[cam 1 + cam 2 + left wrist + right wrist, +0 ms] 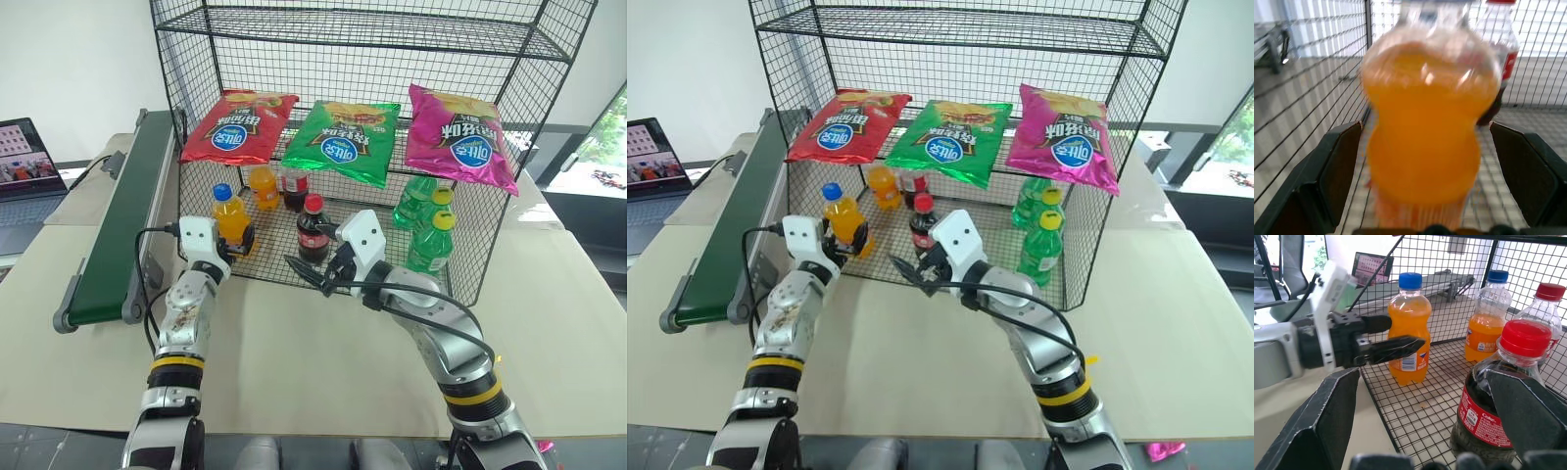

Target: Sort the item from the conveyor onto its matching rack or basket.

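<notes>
The left gripper (pixel 1396 337) is spread wide, left of centre in the frame. The orange soda bottle (pixel 1409 330) is seen standing upright between its fingers, ungripped, on the rack (pixel 1415 411) floor.

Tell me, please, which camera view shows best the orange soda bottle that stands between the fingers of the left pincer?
The right wrist view: the orange soda bottle shows whole, upright on the mesh floor, blue cap to base, flanked by the open left pincer. The left wrist view shows its blurred belly, cap cut off. The eye views show it small, half hidden by the arm.
</notes>
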Controlling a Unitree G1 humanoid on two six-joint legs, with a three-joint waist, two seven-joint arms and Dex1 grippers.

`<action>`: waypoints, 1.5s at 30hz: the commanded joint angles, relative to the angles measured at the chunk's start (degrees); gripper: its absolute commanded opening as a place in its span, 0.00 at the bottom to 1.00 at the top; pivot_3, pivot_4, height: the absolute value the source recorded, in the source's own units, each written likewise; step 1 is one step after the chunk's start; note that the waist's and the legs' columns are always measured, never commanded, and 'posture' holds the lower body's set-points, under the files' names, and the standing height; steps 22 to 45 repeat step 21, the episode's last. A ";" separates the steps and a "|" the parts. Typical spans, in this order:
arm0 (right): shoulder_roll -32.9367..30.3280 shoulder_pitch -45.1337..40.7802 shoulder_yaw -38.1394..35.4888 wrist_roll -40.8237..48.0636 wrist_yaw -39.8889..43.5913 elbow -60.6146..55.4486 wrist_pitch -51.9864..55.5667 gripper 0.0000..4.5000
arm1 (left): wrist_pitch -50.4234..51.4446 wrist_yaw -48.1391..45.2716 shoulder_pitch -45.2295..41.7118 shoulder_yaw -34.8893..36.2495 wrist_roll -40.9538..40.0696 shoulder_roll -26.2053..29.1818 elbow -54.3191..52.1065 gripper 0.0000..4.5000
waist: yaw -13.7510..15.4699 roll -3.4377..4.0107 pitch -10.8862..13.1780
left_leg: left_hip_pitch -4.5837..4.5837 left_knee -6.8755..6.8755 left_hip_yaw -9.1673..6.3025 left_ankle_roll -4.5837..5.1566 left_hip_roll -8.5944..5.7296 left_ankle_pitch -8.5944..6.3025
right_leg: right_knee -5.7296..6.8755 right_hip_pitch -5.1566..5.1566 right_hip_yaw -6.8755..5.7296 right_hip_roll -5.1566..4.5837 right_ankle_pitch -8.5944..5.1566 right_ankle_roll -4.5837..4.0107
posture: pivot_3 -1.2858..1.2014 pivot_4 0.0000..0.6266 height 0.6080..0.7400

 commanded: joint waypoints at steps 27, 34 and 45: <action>-0.68 24.87 -8.52 -5.84 -11.87 -9.18 -7.34 1.00 | 17.99 -5.45 29.13 -3.36 -2.87 5.88 -36.25 0.99 | 0.10 0.07 -0.01 | 0.04 0.00 0.04 -0.02 0.04 -0.01 | -0.17 0.05 0.05 0.00 -0.27 0.40 | 0.52 0.24 0.98; -0.68 24.87 -8.52 -5.84 -11.87 -9.18 -7.34 1.00 | 17.99 -5.45 29.13 -3.36 -2.87 5.88 -36.25 0.99 | 0.10 0.07 -0.01 | 0.04 0.00 0.04 -0.02 0.04 -0.01 | -0.17 0.05 0.05 0.00 -0.27 0.40 | 0.52 0.24 0.98; -0.68 24.87 -8.52 -5.84 -11.87 -9.18 -7.34 1.00 | 17.99 -5.45 29.13 -3.36 -2.87 5.88 -36.25 0.99 | 0.10 0.07 -0.01 | 0.04 0.00 0.04 -0.02 0.04 -0.01 | -0.17 0.05 0.05 0.00 -0.27 0.40 | 0.52 0.24 0.98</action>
